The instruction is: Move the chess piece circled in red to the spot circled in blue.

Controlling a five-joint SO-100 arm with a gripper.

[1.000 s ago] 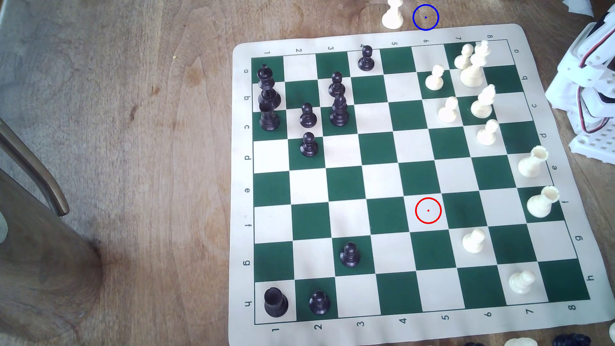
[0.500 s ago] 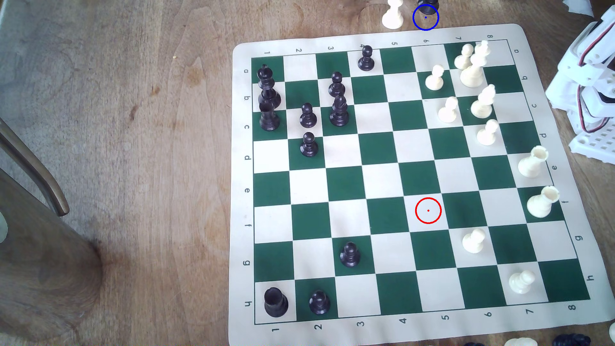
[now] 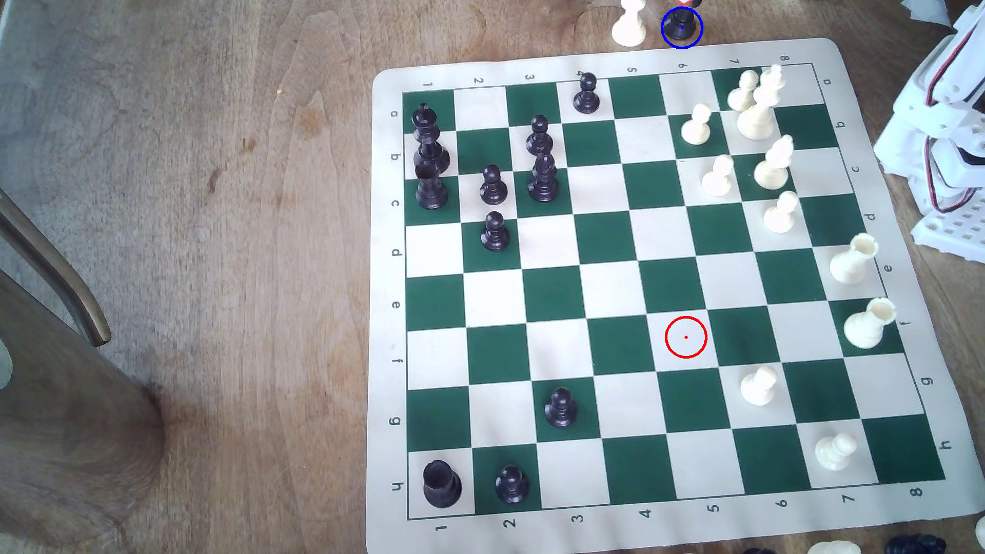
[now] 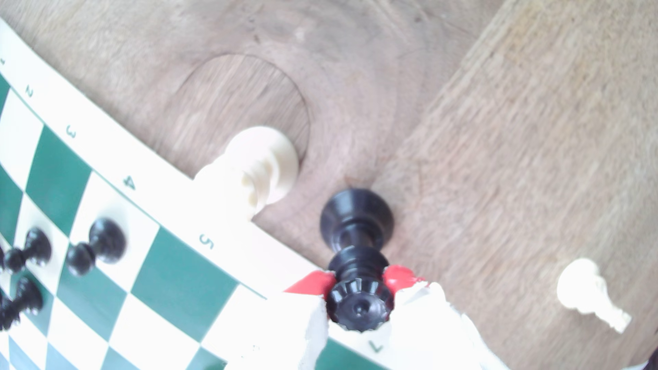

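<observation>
We've got the black queen [image 4: 358, 263] clamped by its coronet in the gripper [image 4: 359, 302], base over the blue ring [image 3: 681, 27]; next we'd judge: set down, then release.

Likely a home: a worn wooden table [image 3: 213, 160] (grain showing) bearing a roll-up chess mat [image 3: 874, 511].

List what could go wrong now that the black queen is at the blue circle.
1. The gripper is clamped just under the black queen crown; lifting away before opening fully could drag or tip it.
2. The white piece stands close beside the blue circle on the table, so a wide jaw opening or sideways retreat might knock it.
</observation>
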